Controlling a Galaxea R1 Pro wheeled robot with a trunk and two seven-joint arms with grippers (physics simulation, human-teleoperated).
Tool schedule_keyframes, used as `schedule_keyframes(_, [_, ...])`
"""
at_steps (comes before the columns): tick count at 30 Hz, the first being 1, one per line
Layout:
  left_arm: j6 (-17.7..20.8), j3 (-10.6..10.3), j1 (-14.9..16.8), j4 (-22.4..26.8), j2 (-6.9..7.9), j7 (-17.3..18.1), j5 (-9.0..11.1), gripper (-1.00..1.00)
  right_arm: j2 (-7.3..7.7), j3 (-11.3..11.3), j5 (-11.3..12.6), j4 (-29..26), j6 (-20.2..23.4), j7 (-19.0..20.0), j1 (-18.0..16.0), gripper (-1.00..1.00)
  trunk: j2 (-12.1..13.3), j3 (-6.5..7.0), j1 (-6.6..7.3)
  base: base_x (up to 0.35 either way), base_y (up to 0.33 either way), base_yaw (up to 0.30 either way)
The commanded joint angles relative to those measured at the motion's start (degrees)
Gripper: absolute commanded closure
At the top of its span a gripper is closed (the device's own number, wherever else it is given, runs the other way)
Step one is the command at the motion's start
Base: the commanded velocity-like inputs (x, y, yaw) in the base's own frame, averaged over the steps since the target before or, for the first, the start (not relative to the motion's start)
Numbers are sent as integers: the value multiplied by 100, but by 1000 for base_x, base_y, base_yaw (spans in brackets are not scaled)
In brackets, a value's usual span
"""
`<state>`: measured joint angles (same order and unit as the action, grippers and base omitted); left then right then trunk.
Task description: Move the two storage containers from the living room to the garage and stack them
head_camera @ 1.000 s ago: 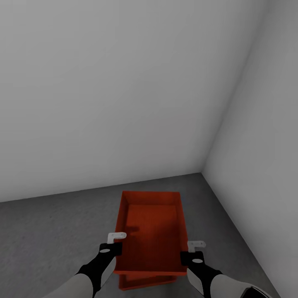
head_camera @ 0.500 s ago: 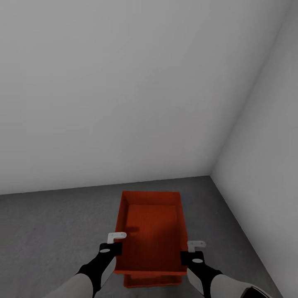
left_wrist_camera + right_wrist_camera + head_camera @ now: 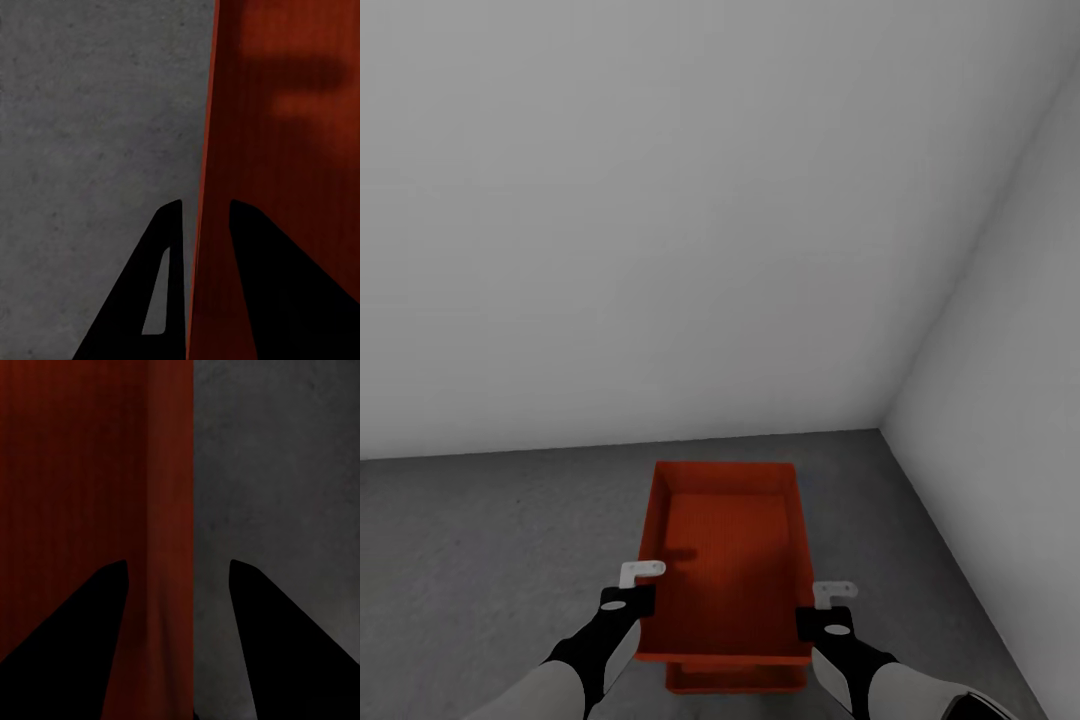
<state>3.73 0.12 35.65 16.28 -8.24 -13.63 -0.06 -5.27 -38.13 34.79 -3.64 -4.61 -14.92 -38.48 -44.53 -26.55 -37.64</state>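
Observation:
An orange-red storage container [image 3: 725,540] hangs level in front of me, open top up, over the garage's grey concrete floor [image 3: 480,560]. My left gripper [image 3: 628,598] is shut on its left wall; the left wrist view shows the fingers [image 3: 205,206] pinching that thin wall [image 3: 277,150]. My right gripper [image 3: 828,615] straddles the right wall. In the right wrist view its fingers [image 3: 176,562] stand wide apart, with floor [image 3: 277,472] showing between the wall [image 3: 75,472] and the outer finger. The near edge of the second container [image 3: 735,680] shows on the floor directly below the held one.
I face a bare corner of the garage. A white wall [image 3: 660,200] stands ahead and another white wall [image 3: 1010,400] close on the right. The concrete floor stretches away to the left of the containers.
The view has swung left, so the wall corner sits further right. The container on the floor now shows squarely under the held one, a little further right than before. Both grippers keep their places.

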Motion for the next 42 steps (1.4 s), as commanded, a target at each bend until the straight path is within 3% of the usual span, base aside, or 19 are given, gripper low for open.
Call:
schedule_keyframes(1, [41, 120, 3, 340, 2, -35, -90, 100, 1, 16, 106, 187, -22, -9, -1, 100, -5, -6, -1, 0, 0, 4])
schedule_keyframes(29, [41, 120, 3, 349, 3, -35, -90, 100, 9, 16, 107, 187, -22, -10, -1, 100, -5, -6, -1, 59, -36, 0])
schedule_keyframes(42, [41, 120, 3, 349, 1, -39, -90, 100, 9, 16, 107, 185, -22, -10, -1, 100, -5, -6, -1, -151, 0, 0])
